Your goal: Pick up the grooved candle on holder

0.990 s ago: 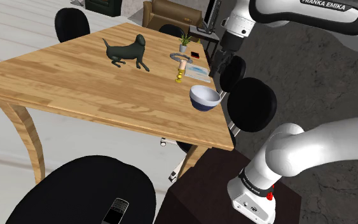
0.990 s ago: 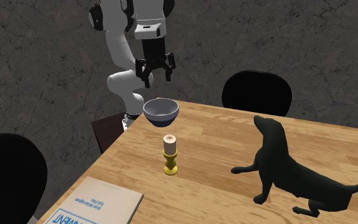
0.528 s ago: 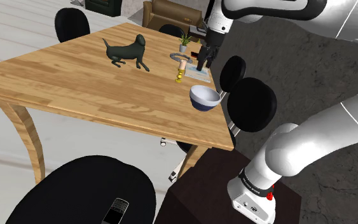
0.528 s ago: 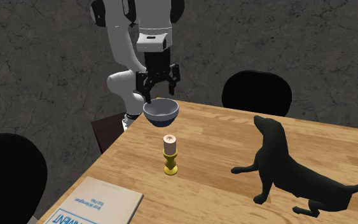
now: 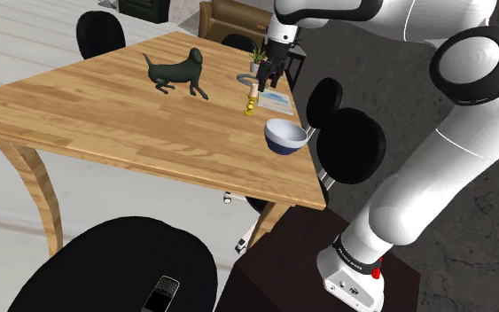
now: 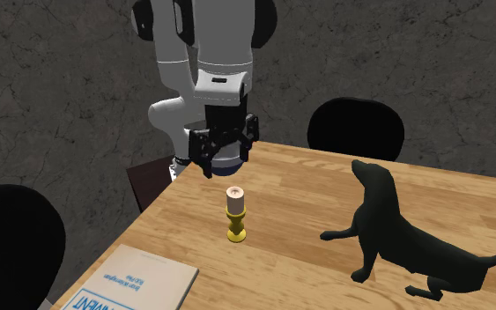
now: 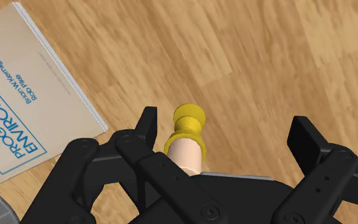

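Note:
A pale, peach-coloured candle [image 6: 234, 201] stands upright on a small yellow holder [image 6: 235, 232] on the wooden table [image 6: 307, 211]. My black gripper [image 6: 227, 161] hangs open just above and behind it, in front of the bowl. In the shoulder view the candle [image 5: 253, 97] stands below the gripper [image 5: 268, 78]. In the wrist view the candle [image 7: 188, 154] and its holder [image 7: 189, 119] lie between the spread fingers, close to one fingertip [image 7: 147, 125] and far from the other [image 7: 306, 138], touching neither.
A blue-and-white bowl [image 5: 285, 136] sits near the table edge by the stand. A dark dog figure [image 6: 403, 236] stands on the second exterior view's right. A book [image 6: 133, 282] lies near the candle. Black chairs [image 5: 349, 142] ring the table.
The arm has swung in from beyond the table edge, passed over the bowl and lowered to just above the candle. The fingers stay apart.

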Motion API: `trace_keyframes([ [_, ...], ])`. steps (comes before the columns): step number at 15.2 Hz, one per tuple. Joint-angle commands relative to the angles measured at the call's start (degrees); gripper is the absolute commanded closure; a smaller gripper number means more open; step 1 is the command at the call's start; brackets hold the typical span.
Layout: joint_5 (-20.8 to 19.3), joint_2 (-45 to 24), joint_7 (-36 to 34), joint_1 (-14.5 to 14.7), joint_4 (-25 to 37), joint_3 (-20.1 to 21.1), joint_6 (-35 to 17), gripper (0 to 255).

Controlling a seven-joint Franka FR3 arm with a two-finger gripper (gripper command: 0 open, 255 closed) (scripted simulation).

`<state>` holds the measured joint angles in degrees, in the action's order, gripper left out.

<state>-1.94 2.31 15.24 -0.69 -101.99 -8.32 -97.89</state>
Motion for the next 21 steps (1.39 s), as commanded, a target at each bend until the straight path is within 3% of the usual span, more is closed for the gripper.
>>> trace_keyframes([
  [1, 0.18, -5.08, 1.34, -0.43, 5.75, -0.51, 1.31, 0],
  [3, 0.47, -10.07, 2.44, -0.91, 11.41, -0.85, 2.53, 0],
  [12, 0.42, -9.93, 2.21, -0.90, 5.40, -0.78, -3.35, 0],
  [13, 0.41, -9.82, 2.22, -0.91, 5.22, -0.79, -3.42, 255],
  [21, 0.41, -9.83, 2.16, -0.87, 5.21, -0.77, -3.43, 255],
])
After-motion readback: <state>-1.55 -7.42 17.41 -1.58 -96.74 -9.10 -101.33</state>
